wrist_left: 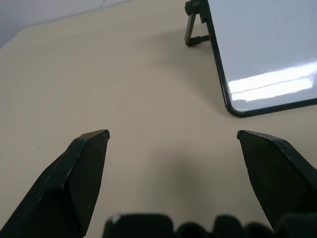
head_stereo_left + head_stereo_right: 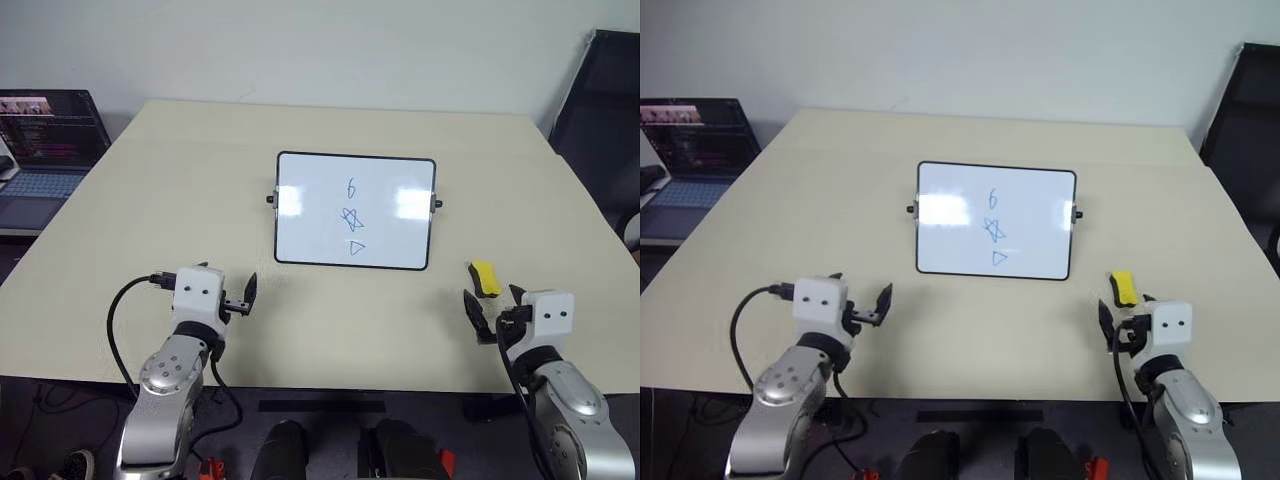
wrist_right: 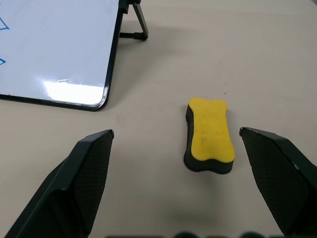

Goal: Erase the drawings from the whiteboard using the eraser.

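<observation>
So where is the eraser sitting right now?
The eraser lies flat on the table, off the whiteboard's lower right corner, just ahead of the open right gripper and not touched by it.

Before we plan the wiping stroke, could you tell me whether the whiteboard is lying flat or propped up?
Propped up, tilted back: the whiteboard leans on a black stand leg behind its edge.

Whiteboard [image 2: 300,215] drawings [image 2: 351,216]: blue marker sketches are standing in a column; the top one is reading like a "6", with a star and a small triangle sitting below it.
Laptop screen [image 2: 50,130]: lines of coloured text are showing, too small to read.
Eraser [image 3: 209,134]: no lettering is showing on its yellow top.
</observation>
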